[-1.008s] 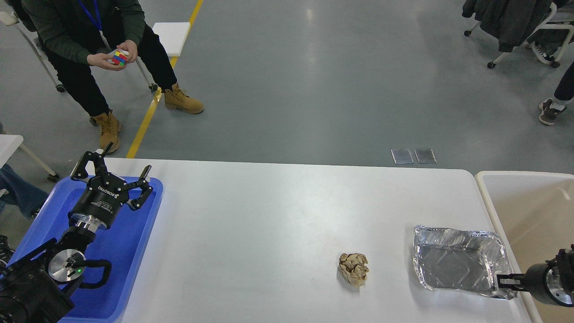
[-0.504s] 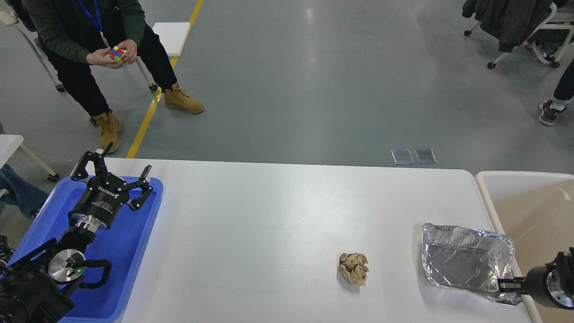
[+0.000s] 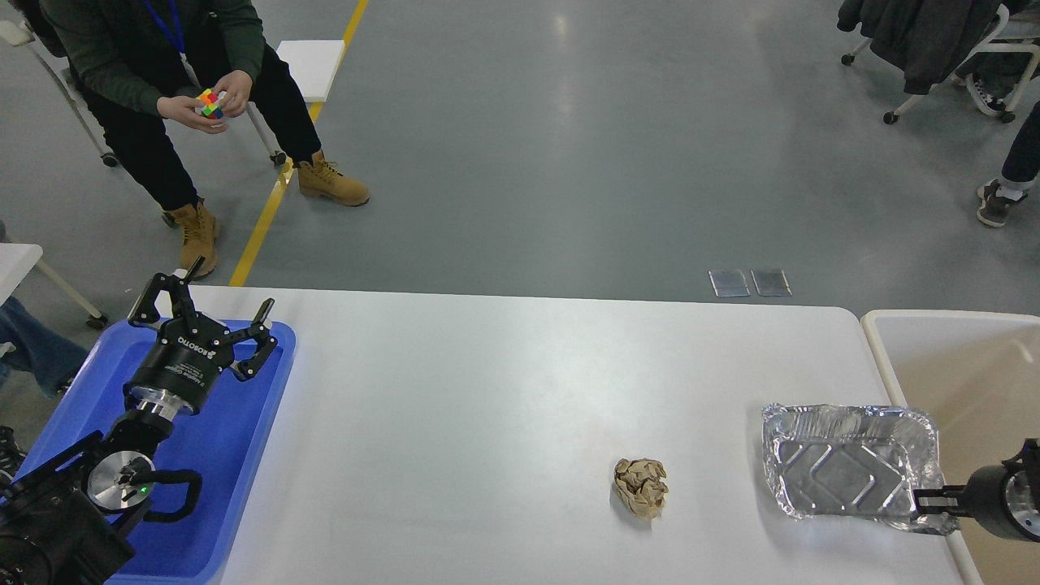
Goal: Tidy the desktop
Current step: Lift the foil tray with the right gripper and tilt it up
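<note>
The desktop point(image 3: 487, 382) carries two bits of litter, both toward its right end. A crumpled brown paper ball point(image 3: 641, 486) lies loose near the front edge, well apart from everything else. The foil baking tray point(image 3: 849, 469) sits at the front right corner, tipped up with its inside facing the camera, its lower right rim pinched by the right gripper point(image 3: 926, 499) — the thin fingers look clenched on the crinkled edge, which explains the tilt. The tray overhangs the desktop's right edge, just beside the beige bin point(image 3: 959, 357), so I judge it is being carried there for disposal. A rim grip on thin foil may buckle or slip.

The left gripper point(image 3: 213, 315) hangs over the blue tray point(image 3: 244, 455) at the left edge, fingers spread and holding nothing — parked clear while the other arm works.
</note>
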Action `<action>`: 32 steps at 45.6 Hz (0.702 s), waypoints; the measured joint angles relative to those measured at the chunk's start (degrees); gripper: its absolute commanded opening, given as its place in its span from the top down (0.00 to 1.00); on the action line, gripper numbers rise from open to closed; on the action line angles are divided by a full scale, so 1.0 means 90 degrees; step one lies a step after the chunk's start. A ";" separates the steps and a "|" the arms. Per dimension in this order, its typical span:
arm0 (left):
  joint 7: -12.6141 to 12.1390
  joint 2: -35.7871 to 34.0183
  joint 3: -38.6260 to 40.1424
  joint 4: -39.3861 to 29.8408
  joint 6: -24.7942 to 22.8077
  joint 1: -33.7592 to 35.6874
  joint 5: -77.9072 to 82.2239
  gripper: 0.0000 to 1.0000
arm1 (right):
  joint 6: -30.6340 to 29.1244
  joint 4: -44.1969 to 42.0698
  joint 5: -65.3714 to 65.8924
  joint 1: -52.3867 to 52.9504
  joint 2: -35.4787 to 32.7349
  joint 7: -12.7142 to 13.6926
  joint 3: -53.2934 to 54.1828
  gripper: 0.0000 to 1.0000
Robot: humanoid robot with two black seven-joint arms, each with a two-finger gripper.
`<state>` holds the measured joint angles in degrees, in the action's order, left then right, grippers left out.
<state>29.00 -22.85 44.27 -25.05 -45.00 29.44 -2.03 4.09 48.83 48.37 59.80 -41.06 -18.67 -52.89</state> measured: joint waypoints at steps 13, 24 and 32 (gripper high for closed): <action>0.0000 0.0000 -0.0002 0.0000 0.0000 0.0001 0.0001 0.01 | -0.0170 0.0709 0.0067 0.0658 -0.0511 -0.0278 -0.0010 1.00; 0.0000 0.0000 -0.0002 0.0000 0.0000 0.0001 0.0001 0.01 | -0.0712 0.1498 0.0248 0.1455 -0.1127 -0.0395 -0.0020 1.00; 0.0000 0.0000 -0.0002 0.0000 0.0000 0.0001 0.0001 0.01 | -0.1147 0.2047 0.0413 0.2236 -0.1517 -0.0418 -0.0249 1.00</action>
<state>29.00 -22.85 44.25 -25.05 -45.00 29.45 -2.02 -6.24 67.26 52.09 79.92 -54.71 -22.43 -55.13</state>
